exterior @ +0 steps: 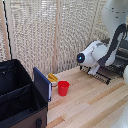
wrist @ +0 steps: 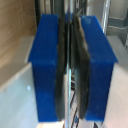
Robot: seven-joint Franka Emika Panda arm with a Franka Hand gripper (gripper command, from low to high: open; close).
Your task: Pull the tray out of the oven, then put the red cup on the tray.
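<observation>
The red cup (exterior: 63, 88) stands upright on the wooden table, near the middle of the exterior view. At the exterior view's right, the tray (exterior: 109, 76), a dark rack of thin bars, sticks out low from the oven (exterior: 123, 56), which the arm mostly hides. My gripper (exterior: 96, 73) is at the rack's near edge. In the wrist view the two blue fingers (wrist: 47, 65) fill the picture. My gripper (wrist: 71, 65) is pressed almost together, with only a thin bar-like sliver between the dark pads. It looks shut on the tray's front bar.
A large black fabric box (exterior: 17, 97) fills the exterior view's lower left, with a blue panel (exterior: 42, 84) leaning at its side. A yellow item (exterior: 53, 78) lies just behind the cup. A woven screen (exterior: 45, 30) backs the table.
</observation>
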